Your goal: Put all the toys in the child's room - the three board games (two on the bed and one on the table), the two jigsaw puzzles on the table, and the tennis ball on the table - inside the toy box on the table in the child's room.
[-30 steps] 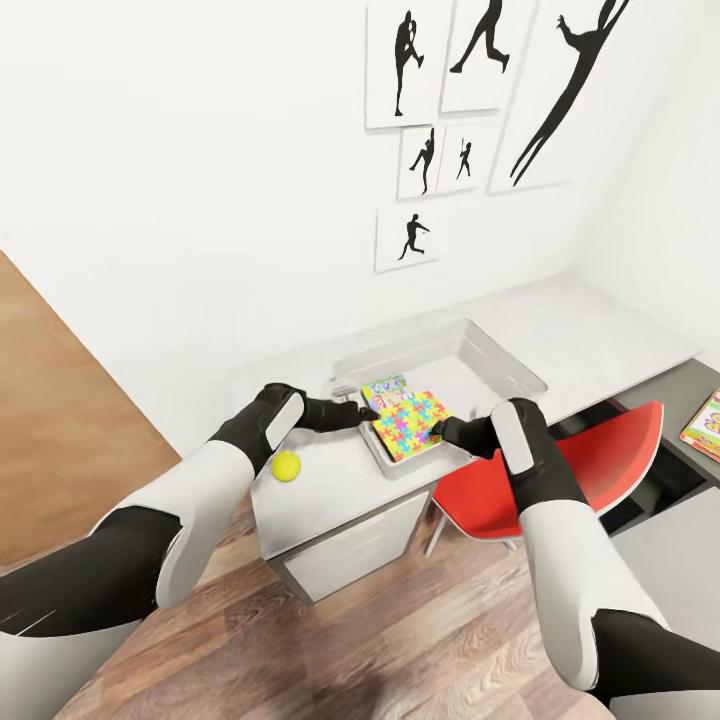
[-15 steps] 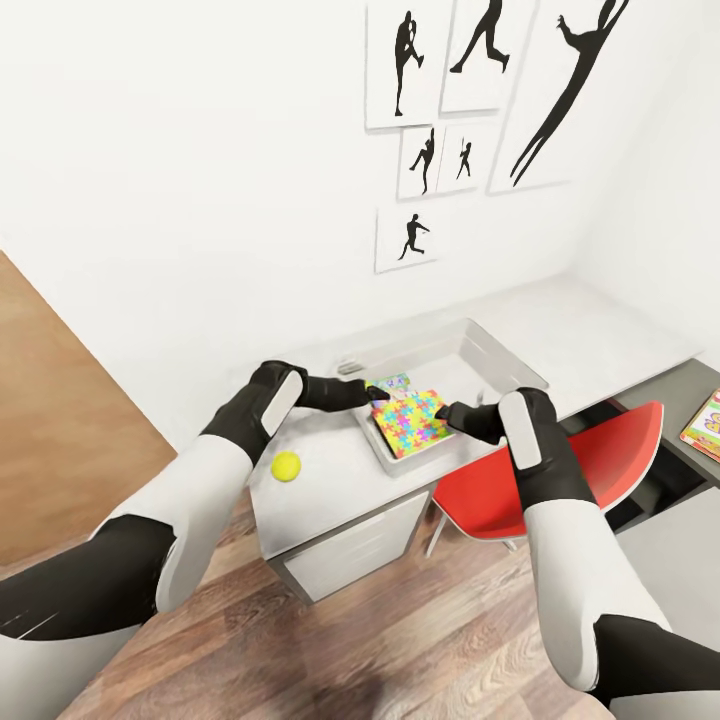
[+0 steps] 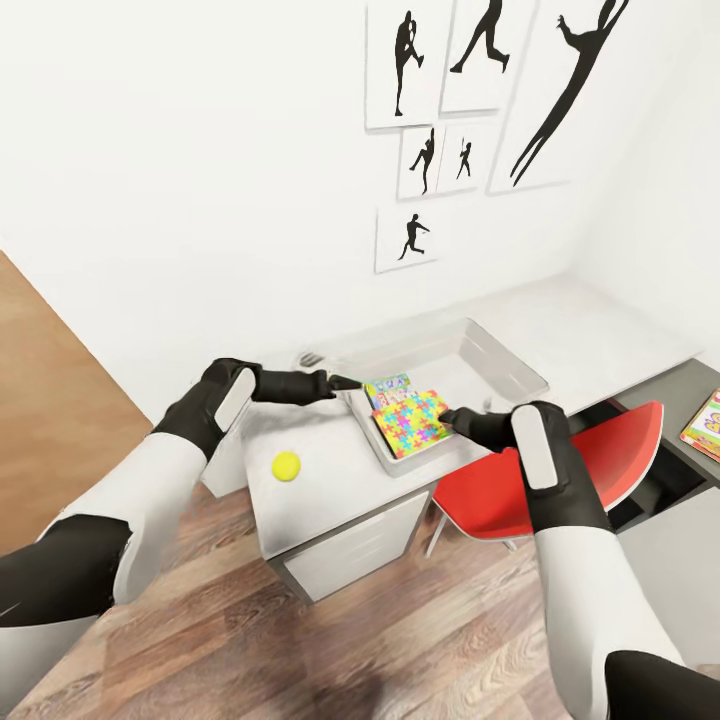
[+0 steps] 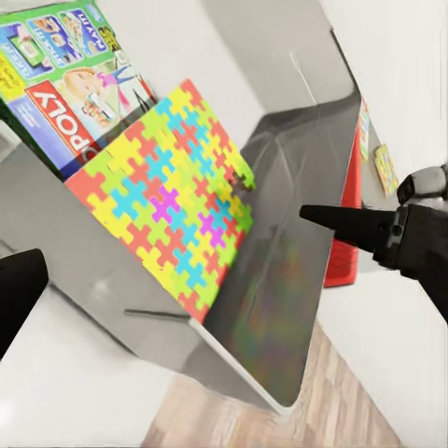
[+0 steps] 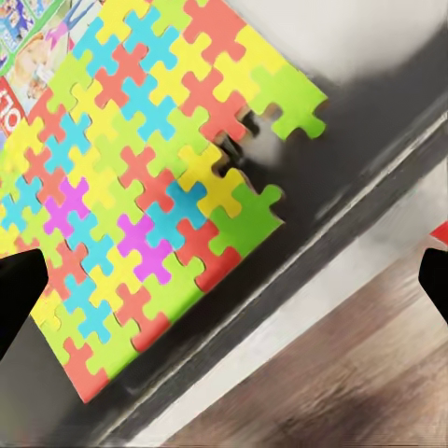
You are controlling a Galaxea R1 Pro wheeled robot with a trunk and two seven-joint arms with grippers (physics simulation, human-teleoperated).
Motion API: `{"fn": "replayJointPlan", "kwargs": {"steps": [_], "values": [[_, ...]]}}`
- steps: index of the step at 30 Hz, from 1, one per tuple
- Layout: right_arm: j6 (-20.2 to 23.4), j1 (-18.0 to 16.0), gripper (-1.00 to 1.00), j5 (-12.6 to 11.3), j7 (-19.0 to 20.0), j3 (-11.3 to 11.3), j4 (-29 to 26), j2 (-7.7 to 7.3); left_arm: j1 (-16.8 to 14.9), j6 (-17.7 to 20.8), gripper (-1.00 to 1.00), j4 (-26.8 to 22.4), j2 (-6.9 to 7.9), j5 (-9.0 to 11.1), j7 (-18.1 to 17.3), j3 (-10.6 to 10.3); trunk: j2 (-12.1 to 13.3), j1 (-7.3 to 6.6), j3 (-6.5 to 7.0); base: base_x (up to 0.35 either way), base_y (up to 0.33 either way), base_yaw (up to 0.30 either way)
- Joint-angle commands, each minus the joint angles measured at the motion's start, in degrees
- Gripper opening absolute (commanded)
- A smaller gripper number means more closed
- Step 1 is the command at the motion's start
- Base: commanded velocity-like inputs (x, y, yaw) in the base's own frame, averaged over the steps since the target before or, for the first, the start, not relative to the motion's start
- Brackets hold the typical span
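Inside the toy box (image 3: pixel 500 350), at its near end, the puzzle (image 3: pixel 410 424) leans tilted against a board game (image 3: pixel 388 388), both resting in the bin and not in any jaws. We judge this deposit done, so 2 items are in and the rest remain. Our right jaws (image 3: pixel 450 416) sit just beside the puzzle's right edge, spread apart and empty, as the wrist view shows a fingertip (image 5: pixel 21 285) at each side of the lid without touching it. Our left jaws (image 3: pixel 338 382) hang at the box's left rim, empty; we cannot tell how wide they stand.

Next we would go for the ball (image 3: pixel 286 466), which lies on the worktop (image 3: pixel 330 490) well left of the box, near the left edge. That calls for drawing the left arm down toward it; being round and close to the edge, it may roll off if nudged. Bare worktop around it gives open room. On the right, the red chair (image 3: pixel 590 465) crowds the arm's path under the worktop edge.
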Motion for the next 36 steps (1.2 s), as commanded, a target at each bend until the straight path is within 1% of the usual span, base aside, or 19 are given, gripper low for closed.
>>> {"fn": "replayJointPlan", "kwargs": {"steps": [1, 3, 6, 8, 9, 12, 13, 14, 17, 19, 20, 21, 23, 24, 26, 30, 32, 34, 36], "values": [[0.2, 0.3, 1.00, -0.9, -0.6, -0.1, -0.3, 0.02, 0.0, 0.3, 1.00, 0.0, 0.56, 0.2, -1.0, -0.1, -0.1, 0.03, -0.10, 0.000, 0.000, 0.000], [0.2, 1.2, 1.00, -1.2, -0.6, -0.2, -1.2, -0.03, 0.1, 0.4, 1.00, 0.0, 1.59, 0.2, -2.9, 0.0, -0.1, 0.03, -0.10, 0.000, 0.000, 0.000], [0.2, 3.7, 1.00, -2.0, -0.5, -0.2, -6.2, -0.09, 0.6, 0.4, 1.00, 0.0, 4.62, 0.3, -9.0, 0.0, -0.1, 0.03, -0.10, 0.000, 0.000, 0.000], [0.2, 4.6, 1.00, -2.6, -0.5, -0.2, -8.2, -0.10, 0.7, 0.4, 1.00, 0.0, 5.67, 0.3, -11.0, 0.0, -0.1, 0.03, -0.10, 0.000, 0.000, 0.000], [0.2, 5.6, 1.00, -3.6, -0.5, -0.2, -10.3, -0.12, 0.9, 0.4, 1.00, 0.0, 6.91, 0.3, -13.1, 0.0, -0.1, 0.03, -0.10, 0.000, 0.000, 0.000], [0.2, 7.4, 1.00, -6.1, -0.5, -0.3, -13.5, -0.25, 1.2, 0.4, 1.00, 0.1, 9.34, 0.3, -17.1, 0.0, -0.1, 0.03, -0.10, 0.000, 0.000, 0.000], [0.2, 8.3, 1.00, -7.5, -0.5, -0.3, -14.8, -0.45, 1.5, 0.3, 1.00, 0.2, 10.56, 0.3, -19.1, 0.0, -0.1, 0.03, -0.10, 0.000, 0.000, 0.000], [0.2, 9.2, 1.00, -8.9, -0.5, -0.3, -15.8, -0.80, 1.9, 0.3, 1.00, 0.2, 11.72, 0.3, -21.2, 0.0, -0.1, 0.03, -0.10, 0.000, 0.000, 0.000], [0.2, 10.7, 1.00, -11.7, -0.4, -0.4, -17.5, -2.27, 2.6, 0.1, 1.00, 0.2, 13.96, 0.2, -25.3, 0.0, -0.1, 0.03, -0.10, 0.000, 0.000, 0.000], [0.2, 11.9, 1.00, -14.8, 0.1, -0.4, -18.9, -4.20, 3.6, -0.2, 1.00, 0.2, 15.87, 0.2, -29.0, 0.0, -0.1, 0.03, -0.10, 0.000, 0.000, 0.000], [0.2, 12.2, 1.00, -15.7, 0.4, -0.4, -19.1, -4.70, 3.9, -0.3, 1.00, 0.2, 16.31, 0.2, -29.8, 0.1, -0.1, 0.03, -0.10, 0.000, 0.000, 0.000], [0.2, 12.6, 1.00, -17.7, 1.1, -0.4, -19.4, -5.67, 4.5, -0.4, 1.00, 0.2, 17.24, 0.1, -31.4, 0.3, -0.1, 0.03, -0.10, 0.000, 0.000, 0.000], [0.2, 13.1, 1.00, -19.6, 2.0, -0.4, -19.7, -6.60, 5.1, -0.5, 1.00, 0.3, 18.19, 0.1, -32.8, 0.6, -0.1, 0.03, -0.10, 0.000, 0.000, 0.000], [0.2, 13.7, 1.00, -21.2, 2.9, -0.4, -19.8, -7.51, 5.8, -0.6, 1.00, 0.3, 19.11, 0.1, -34.2, 1.2, -0.1, 0.03, -0.10, 0.000, 0.000, 0.000], [0.2, 14.7, 1.00, -23.1, 4.3, -0.4, -19.9, -8.86, 7.1, -0.7, 1.00, 0.3, 20.32, 0.1, -36.2, 2.0, -0.1, 0.03, -0.10, 0.000, 0.000, 0.000], [0.2, 17.0, 1.00, -24.6, 7.5, -0.5, -19.9, -10.80, 9.5, -1.1, 1.00, 0.4, 22.28, 0.1, -39.1, 3.7, -0.1, 0.03, -0.10, 0.000, 0.000, 0.000], [0.2, 18.5, 1.00, -24.9, 10.4, -0.6, -19.9, -11.61, 11.1, -1.7, 1.00, 0.5, 23.39, 0.0, -40.5, 4.7, -0.1, 0.03, -0.10, 0.000, 0.000, 0.000], [0.2, 20.3, 1.00, -25.1, 14.3, -1.0, -19.8, -12.16, 12.8, -2.7, 1.00, 0.6, 24.29, 0.0, -41.7, 5.4, -0.1, 0.03, -0.10, 0.000, 0.000, 0.000], [0.2, 23.8, 1.00, -24.9, 21.5, -2.1, -19.6, -12.55, 15.7, -4.5, 1.00, 0.7, 25.34, 0.0, -43.5, 6.7, -0.1, 0.03, -0.10, 0.000, 0.000, 0.000]]}}
